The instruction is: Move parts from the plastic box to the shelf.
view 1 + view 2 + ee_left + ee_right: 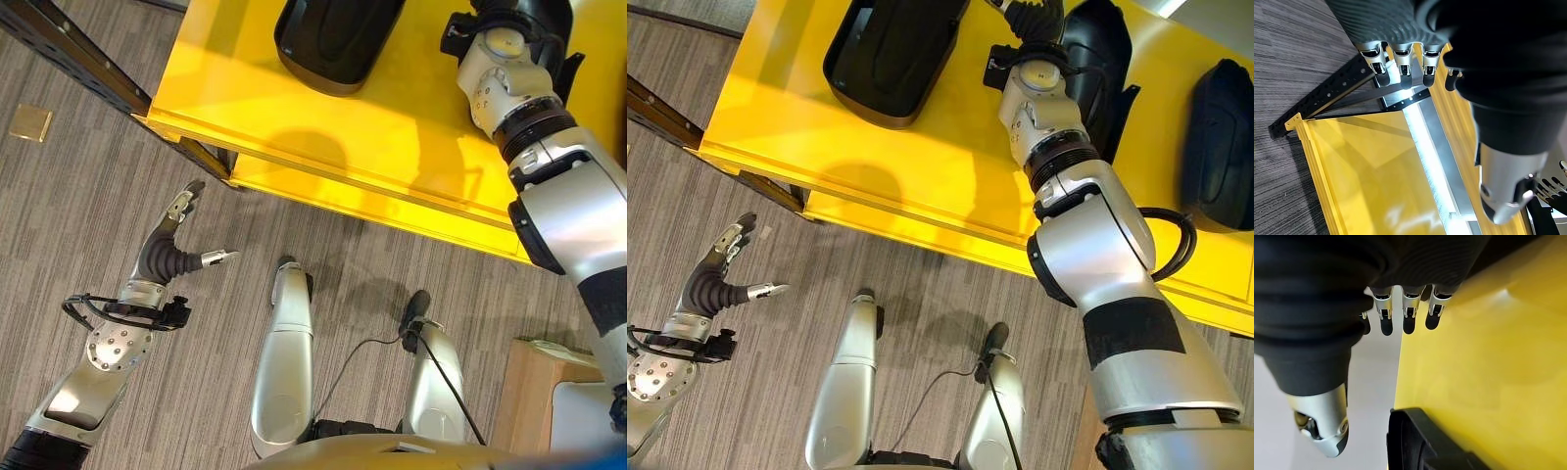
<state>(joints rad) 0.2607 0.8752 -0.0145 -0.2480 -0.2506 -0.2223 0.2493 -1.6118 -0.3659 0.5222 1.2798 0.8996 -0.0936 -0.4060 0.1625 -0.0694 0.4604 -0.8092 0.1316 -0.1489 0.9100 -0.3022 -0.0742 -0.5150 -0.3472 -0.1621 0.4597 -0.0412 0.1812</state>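
My left hand hangs open and empty at lower left. My right hand, fingers straight, holds nothing above the yellow shelf, beside a black part

A grey carpeted floor with a fine ribbed weave lies in front of the yellow unit. On it, off to the left and well apart from everything else, sits a small flat tan square. At the lower right stands a light wooden piece with a pale grey-white object resting against it; what either one is cannot be told.
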